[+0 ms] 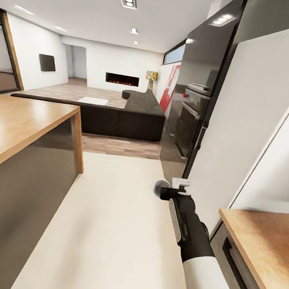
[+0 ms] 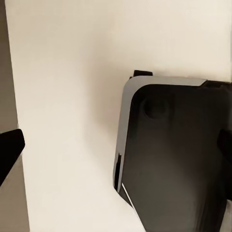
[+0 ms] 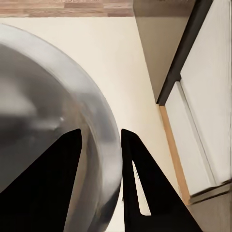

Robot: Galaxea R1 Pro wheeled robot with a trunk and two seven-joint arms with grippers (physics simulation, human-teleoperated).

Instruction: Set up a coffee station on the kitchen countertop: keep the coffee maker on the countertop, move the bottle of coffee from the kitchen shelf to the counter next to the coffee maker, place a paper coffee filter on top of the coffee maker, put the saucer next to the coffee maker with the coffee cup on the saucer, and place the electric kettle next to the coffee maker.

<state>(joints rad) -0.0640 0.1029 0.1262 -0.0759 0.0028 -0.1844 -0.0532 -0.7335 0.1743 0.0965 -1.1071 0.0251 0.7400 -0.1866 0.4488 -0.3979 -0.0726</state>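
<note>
in transit past the kitchen countertop (image 1: 260, 239) corner; right gripper (image 3: 99, 159) jaws pinching a shiny rim; left gripper (image 2: 9, 150) jaws open.

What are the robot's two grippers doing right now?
Left gripper: open; two dark fingertips show, wide apart.
Right gripper: shut on a rounded, shiny grey rim.

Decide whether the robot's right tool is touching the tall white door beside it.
Cannot tell. In the head view the right tool overlaps the edge of the white door, with neither contact nor a gap plainly shown.
</note>
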